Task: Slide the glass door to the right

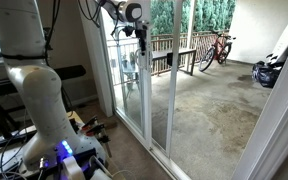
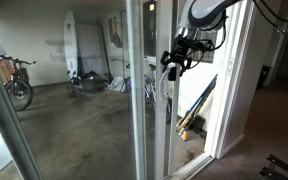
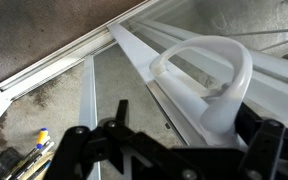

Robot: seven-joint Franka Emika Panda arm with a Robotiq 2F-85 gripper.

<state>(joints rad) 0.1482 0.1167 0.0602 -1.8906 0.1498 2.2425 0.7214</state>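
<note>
White-framed clear glass door [image 1: 132, 92], white loop handle [image 3: 241, 72], black pincer [image 3: 174, 163], red bicycle [image 1: 217, 48]

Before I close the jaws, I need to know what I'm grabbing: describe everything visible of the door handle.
The handle is a smooth white loop, plastic or painted metal by its look, arching off the narrow white frame of the glass door and fixed at both ends. It looks intact. In the wrist view it lies between the spread fingers of the gripper; contact cannot be told.
</note>
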